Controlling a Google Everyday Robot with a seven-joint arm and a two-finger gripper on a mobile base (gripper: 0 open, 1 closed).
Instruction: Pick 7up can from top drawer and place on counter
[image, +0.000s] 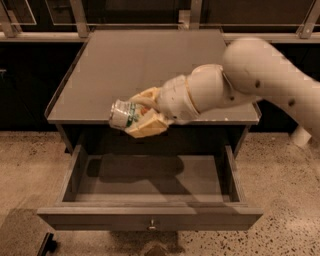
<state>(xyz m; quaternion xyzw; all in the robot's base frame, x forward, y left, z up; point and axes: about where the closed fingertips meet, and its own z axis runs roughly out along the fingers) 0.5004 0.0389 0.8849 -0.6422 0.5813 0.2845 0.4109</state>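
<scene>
The 7up can (123, 115), silver with a green and white label, lies on its side in my gripper (142, 114), which is shut on it. The gripper holds the can in the air at the level of the counter's front edge, above the back of the open top drawer (150, 180). The drawer is pulled out and its inside shows nothing in it; its small round knob (151, 226) is at the centre of the front panel. The counter (135, 65) is a flat grey top with a thin raised rim. My white arm (240, 80) reaches in from the right and hides the counter's right part.
Dark cabinets and a metal rail (150, 22) run behind the counter. The speckled floor (30, 170) lies on both sides of the cabinet. A dark object (47, 245) sits at the bottom left by the drawer front.
</scene>
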